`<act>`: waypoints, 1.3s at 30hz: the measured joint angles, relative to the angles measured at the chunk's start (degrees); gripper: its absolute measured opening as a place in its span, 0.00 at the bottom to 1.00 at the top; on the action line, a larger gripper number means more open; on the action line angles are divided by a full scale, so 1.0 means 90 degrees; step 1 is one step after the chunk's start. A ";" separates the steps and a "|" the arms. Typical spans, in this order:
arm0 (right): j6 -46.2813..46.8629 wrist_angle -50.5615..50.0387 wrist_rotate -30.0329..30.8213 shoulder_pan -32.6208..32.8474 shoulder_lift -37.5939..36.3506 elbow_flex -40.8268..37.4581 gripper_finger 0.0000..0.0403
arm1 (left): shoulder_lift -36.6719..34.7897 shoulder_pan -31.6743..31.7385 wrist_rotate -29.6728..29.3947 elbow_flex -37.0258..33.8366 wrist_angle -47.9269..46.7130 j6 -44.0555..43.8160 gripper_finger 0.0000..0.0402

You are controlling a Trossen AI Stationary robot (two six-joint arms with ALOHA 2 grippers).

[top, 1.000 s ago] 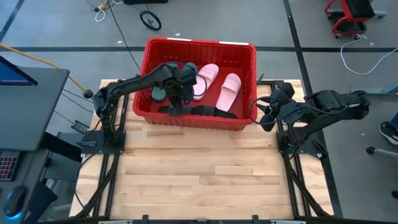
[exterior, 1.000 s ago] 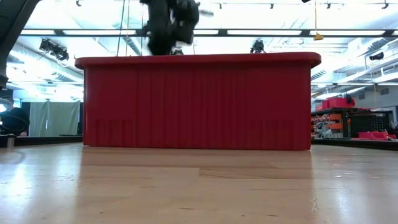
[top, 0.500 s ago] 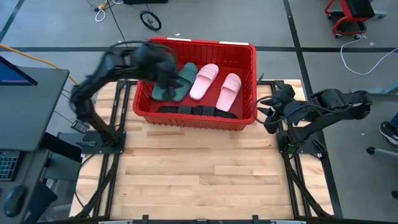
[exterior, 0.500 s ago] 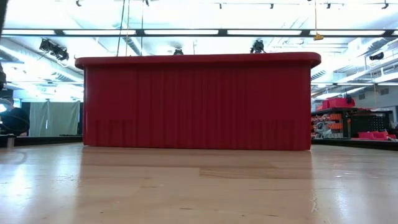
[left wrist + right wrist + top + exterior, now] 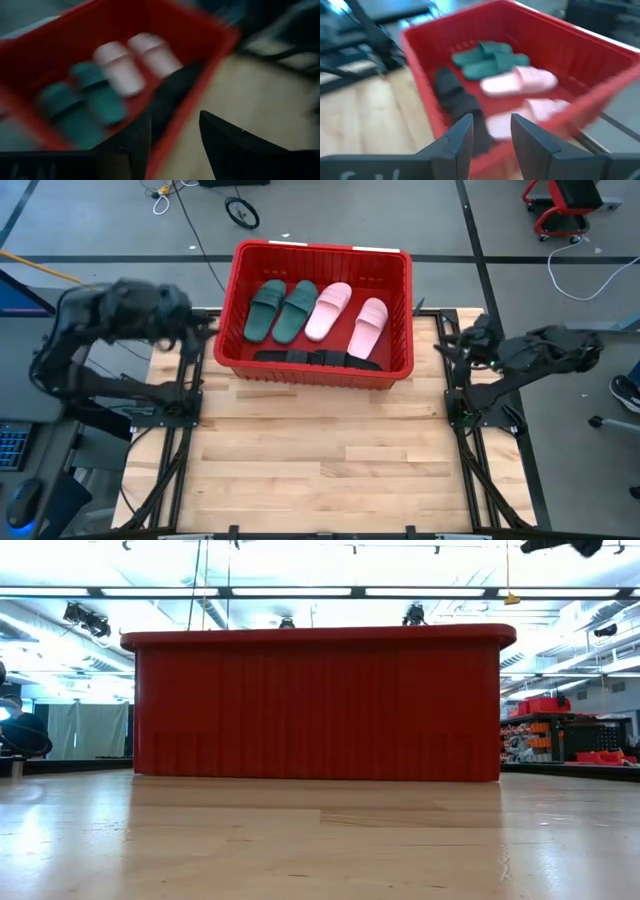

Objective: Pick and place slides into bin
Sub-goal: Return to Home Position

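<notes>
The left arm's jaws stand apart with nothing between them, as its wrist view shows. The right arm's jaws are parted the same way, and they're empty too.

In the high view the left arm [image 5: 125, 315] sits at the left of the frame, its jaws just off the bin's left wall. The right arm [image 5: 525, 352] sits at the right, its jaws near the bin's right wall. Neither one touches the bin [image 5: 320, 248] or reaches over its rim.

All six slides lie inside the bin, at the upper middle of the frame:
- The two green slides [image 5: 280, 310] lie side by side toward the left.
- The two pink slides [image 5: 328, 310] lie next to them toward the right.
- The two black slides [image 5: 315, 358] lie end to end along the lower wall.

Every slide is well apart from both sets of jaws, with a red wall in between. From the low view only the bin's ribbed front wall shows, so the slides are hidden there.

I'd judge these rubber slides light and bendy, a little grippy rather than slick, and in no way fragile. The wide strap looks like the best hold. The sole's edge would do as well, though the sole would likely droop from it.

I see no slide out on the wooden surface [image 5: 320, 450], so the placing looks finished. Both arms look to me to be heading for rest.
</notes>
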 joint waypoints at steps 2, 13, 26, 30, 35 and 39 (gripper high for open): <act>-0.0318 0.0942 -0.0016 0.0146 -0.0441 -0.0702 0.34 | -0.0838 -0.0268 0.0519 -0.1242 0.1228 -0.0243 0.43; -0.1519 0.4637 -0.0362 0.0543 -0.2152 -0.3519 0.34 | -0.3627 -0.1570 0.0792 -0.6718 0.7090 -0.0228 0.45; -0.1956 0.5728 -0.0243 0.0538 -0.3584 -0.4904 0.34 | -0.5219 -0.1589 0.0265 -0.9205 0.9065 -0.0555 0.45; -0.1653 0.6056 -0.0250 0.0538 -0.3695 -0.5344 0.34 | -0.5580 -0.1587 0.0255 -0.9680 0.9419 -0.0551 0.45; -0.1355 0.6215 -0.0248 0.0538 -0.3702 -0.5703 0.34 | -0.5950 -0.1587 0.0231 -1.0079 1.0062 -0.0532 0.43; -0.1296 0.6377 -0.0222 0.0538 -0.3704 -0.5922 0.34 | -0.6071 -0.1589 0.0232 -1.0134 1.0055 -0.0496 0.43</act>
